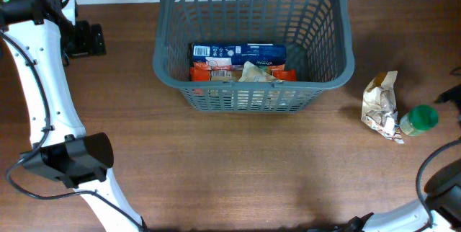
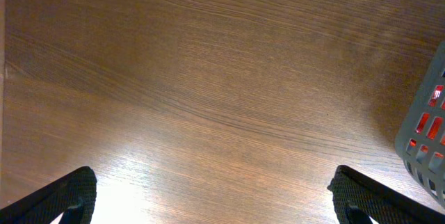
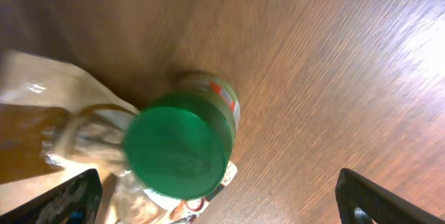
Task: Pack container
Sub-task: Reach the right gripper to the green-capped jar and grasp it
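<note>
At the far left, the left gripper (image 2: pixel 212 203) hangs over the bare wooden table (image 1: pixel 238 167), its jaws spread wide and holding nothing. Toward the back centre of the table stands the container (image 1: pixel 252 85), with a blue packet (image 1: pixel 238 50), red packets (image 1: pixel 207 70) and a crumpled beige bag (image 1: pixel 256 73) lying inside it. Right of it, well apart, lies a crumpled pouch (image 1: pixel 379 102), with a green-lidded jar (image 1: pixel 419 119) just beside it. Over the jar, the right gripper (image 3: pixel 221 200) is wide open, gripping nothing.
</note>
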